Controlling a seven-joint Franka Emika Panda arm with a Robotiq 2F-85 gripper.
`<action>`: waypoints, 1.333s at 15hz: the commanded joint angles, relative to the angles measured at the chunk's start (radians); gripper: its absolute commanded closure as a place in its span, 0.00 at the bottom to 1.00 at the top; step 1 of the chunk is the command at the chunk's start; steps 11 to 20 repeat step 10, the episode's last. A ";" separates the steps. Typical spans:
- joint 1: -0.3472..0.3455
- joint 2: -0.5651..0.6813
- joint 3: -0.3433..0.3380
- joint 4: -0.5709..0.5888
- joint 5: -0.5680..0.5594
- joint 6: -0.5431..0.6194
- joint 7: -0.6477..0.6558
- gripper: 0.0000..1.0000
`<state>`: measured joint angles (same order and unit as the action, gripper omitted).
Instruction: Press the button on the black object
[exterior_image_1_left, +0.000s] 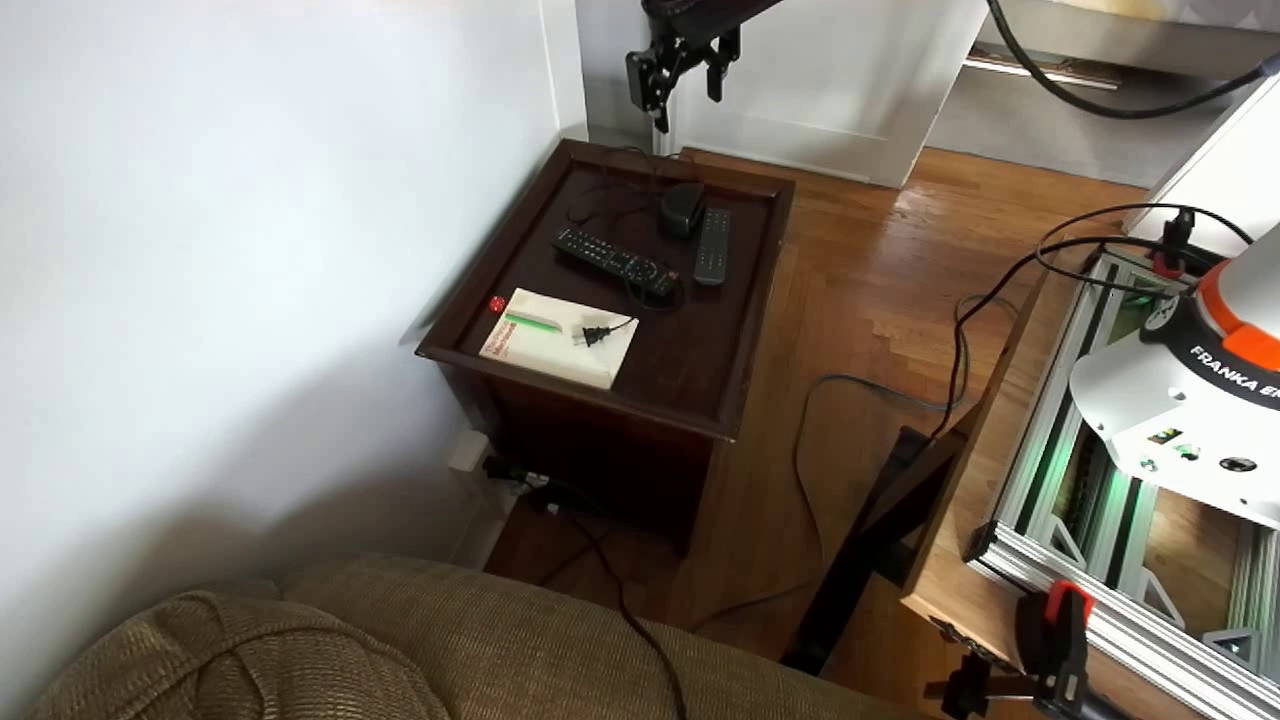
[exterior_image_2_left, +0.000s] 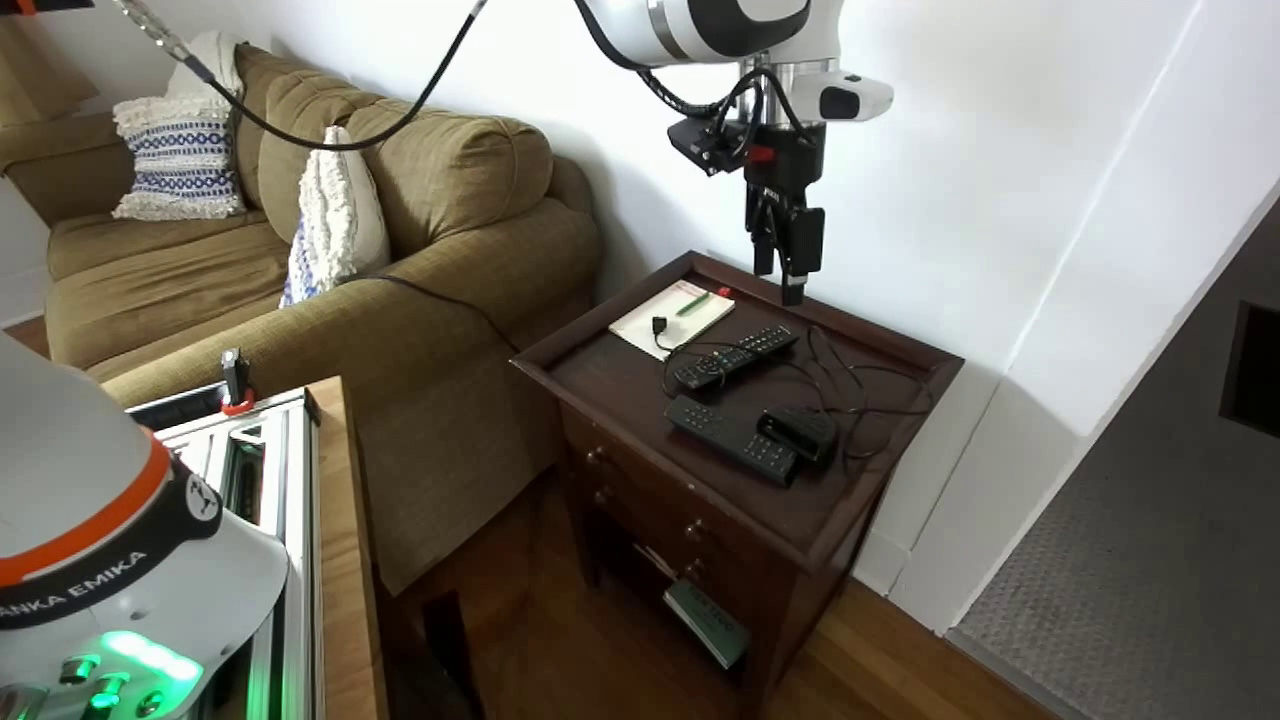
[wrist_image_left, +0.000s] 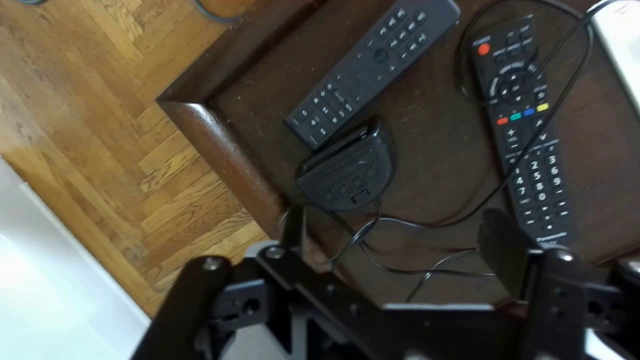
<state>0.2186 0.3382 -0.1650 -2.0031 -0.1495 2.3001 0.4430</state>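
A small black object (wrist_image_left: 350, 172) with a row of buttons on its rounded top lies on the dark wooden side table (wrist_image_left: 235, 165) near its edge. It also shows in both exterior views (exterior_image_1_left: 682, 210) (exterior_image_2_left: 800, 432), with thin black cables beside it. My gripper (wrist_image_left: 395, 220) is open and empty, its two fingers wide apart. In both exterior views the gripper (exterior_image_1_left: 688, 108) (exterior_image_2_left: 778, 283) hangs above the table's level, fingers pointing down. In the wrist view the black object lies beyond the fingertips, nearer the left finger. Nothing touches the gripper.
A plain black remote (wrist_image_left: 372, 70) lies close beside the black object. A longer remote with coloured buttons (wrist_image_left: 525, 135) lies farther along, with a cable across it. A white book (exterior_image_1_left: 560, 350) bears a plug and a green item. A wall (exterior_image_2_left: 900, 200) stands behind the table.
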 joint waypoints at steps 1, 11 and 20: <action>-0.101 -0.071 0.079 -0.034 0.104 -0.102 -0.136 0.00; -0.149 -0.057 0.108 -0.017 0.124 -0.128 -0.196 0.00; -0.149 -0.057 0.108 -0.017 0.124 -0.128 -0.196 0.00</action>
